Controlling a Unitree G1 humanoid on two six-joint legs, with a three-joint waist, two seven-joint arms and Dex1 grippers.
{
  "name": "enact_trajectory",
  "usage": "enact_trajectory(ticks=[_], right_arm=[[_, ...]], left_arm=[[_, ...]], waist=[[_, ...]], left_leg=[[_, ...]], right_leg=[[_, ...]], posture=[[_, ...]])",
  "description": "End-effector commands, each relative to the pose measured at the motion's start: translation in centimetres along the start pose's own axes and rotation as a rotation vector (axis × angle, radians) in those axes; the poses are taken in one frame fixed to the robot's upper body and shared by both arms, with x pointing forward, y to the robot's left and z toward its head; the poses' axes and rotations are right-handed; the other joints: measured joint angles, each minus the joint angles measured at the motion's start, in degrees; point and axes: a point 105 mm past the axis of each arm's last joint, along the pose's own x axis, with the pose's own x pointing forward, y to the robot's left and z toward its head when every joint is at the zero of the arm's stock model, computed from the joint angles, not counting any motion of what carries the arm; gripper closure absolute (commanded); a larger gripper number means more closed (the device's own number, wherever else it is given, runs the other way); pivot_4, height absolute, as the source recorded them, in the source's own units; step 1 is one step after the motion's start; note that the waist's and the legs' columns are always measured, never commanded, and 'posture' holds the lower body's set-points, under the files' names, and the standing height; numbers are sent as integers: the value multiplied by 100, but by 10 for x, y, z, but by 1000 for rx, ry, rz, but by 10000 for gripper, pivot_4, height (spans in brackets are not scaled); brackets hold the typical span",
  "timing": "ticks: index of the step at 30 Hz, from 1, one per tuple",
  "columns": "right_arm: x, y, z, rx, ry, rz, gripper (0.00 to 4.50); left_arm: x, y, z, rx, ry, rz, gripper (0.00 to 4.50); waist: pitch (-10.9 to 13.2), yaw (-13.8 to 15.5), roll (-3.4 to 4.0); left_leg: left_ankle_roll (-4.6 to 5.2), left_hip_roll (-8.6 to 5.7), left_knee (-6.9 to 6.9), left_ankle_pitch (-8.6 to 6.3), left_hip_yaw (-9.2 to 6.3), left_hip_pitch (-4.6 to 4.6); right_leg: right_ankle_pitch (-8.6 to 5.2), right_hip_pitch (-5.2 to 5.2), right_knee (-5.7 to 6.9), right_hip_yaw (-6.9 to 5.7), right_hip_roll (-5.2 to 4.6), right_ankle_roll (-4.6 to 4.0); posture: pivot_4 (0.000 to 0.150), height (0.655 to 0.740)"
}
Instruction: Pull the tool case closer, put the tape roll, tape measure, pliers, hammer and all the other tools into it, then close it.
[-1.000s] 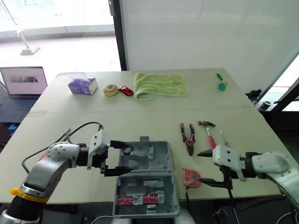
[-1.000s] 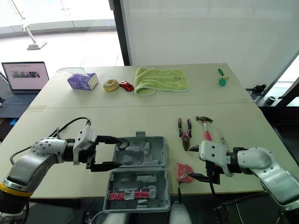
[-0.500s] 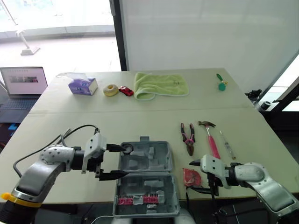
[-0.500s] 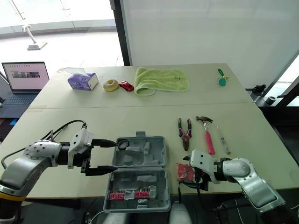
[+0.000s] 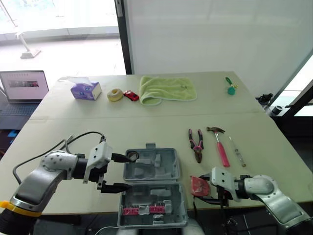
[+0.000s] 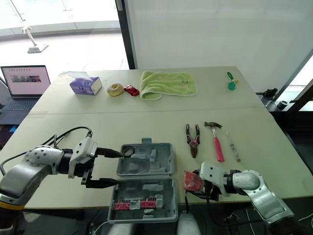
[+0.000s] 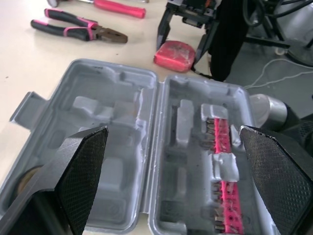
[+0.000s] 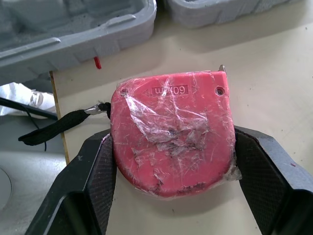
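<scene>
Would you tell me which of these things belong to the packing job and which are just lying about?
Job: tool case, tape roll, tape measure, pliers, hammer, slim tool.
Lying about: tissue box, pale ring, toy car, green towel, green trinket, laptop.

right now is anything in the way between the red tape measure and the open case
Nothing visible does. The tape measure lies on bare table just right of the open tool case, in the grip of the right hand. The left hand hovers at the case's left side, off that path.
</scene>
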Motion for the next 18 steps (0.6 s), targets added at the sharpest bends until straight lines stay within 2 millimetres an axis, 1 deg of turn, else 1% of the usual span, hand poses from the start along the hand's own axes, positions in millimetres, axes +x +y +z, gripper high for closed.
enact_trajectory(ticks=[1, 4, 5, 7, 10, 11, 12, 14, 15, 18], right_arm=[[-2, -3, 11, -18, -48, -14, 15231], [-8, -8, 20, -12, -77, -29, 15231], [-11, -10, 27, -25, -91, -33, 15231], [-16, -18, 34, -9, -79, -59, 15231], [-21, -27, 66, -161, 0, -29, 15231], [-22, -28, 71, -188, 17, -23, 15231], [-22, -36, 89, -214, -2, -53, 15231], [-22, -53, 122, -265, 44, -89, 15231], [-22, -58, 135, -282, 66, -92, 15231], [-18, -67, 149, -254, 183, -42, 15231]], left_arm=[[-2, -4, 6, 35, -8, -24, 0], [-3, -4, 4, 36, -1, -21, 0], [-3, -3, 3, 35, 0, -14, 0], [-5, -2, 1, 36, 1, -1, 0], [-10, 1, -7, 23, 16, 41, 0], [-11, 1, -8, 21, 20, 47, 0], [-11, 1, -11, 15, 20, 60, 0], [-13, 1, -17, 4, 20, 91, 0], [-14, 1, -19, 2, 19, 106, 0], [-16, 1, -22, 3, 16, 136, 0]], waist=[[0, -2, 0], [0, -1, 0], [0, 1, 1], [0, -6, 1], [6, -27, 19], [6, -26, 21], [6, -21, 18], [8, -53, 19], [10, -55, 23], [9, -6, 21]], left_leg=[[0, 0, 0, 0, 0, 0], [0, 0, 0, 0, 0, 0], [0, 0, 0, 0, 0, 0], [0, 1, 0, 0, 0, 0], [0, 2, 1, 0, 2, 1], [0, 2, 1, 0, 7, 1], [0, 3, 1, 0, 8, 1], [0, 11, 0, -1, 6, 0], [0, 12, 0, -1, 10, 0], [0, 20, -1, -1, 8, -3]], right_leg=[[0, 0, 1, 0, 1, 0], [1, 0, 1, 0, 0, 2], [1, 0, 1, 0, 0, 2], [1, 0, 2, 1, 0, 2], [1, -2, 3, 3, 0, 0], [2, -8, 4, 8, 0, -2], [2, -10, 5, 8, 0, -1], [2, -10, 5, 5, 8, -1], [4, -15, 6, 9, 8, -6], [6, -23, 7, 8, 8, -7]], posture=[[1500, 7367], [1500, 7367], [1500, 7367], [1500, 7367], [1500, 7367], [1500, 7367], [1500, 7367], [1500, 7367], [1500, 7367], [1500, 7367]])
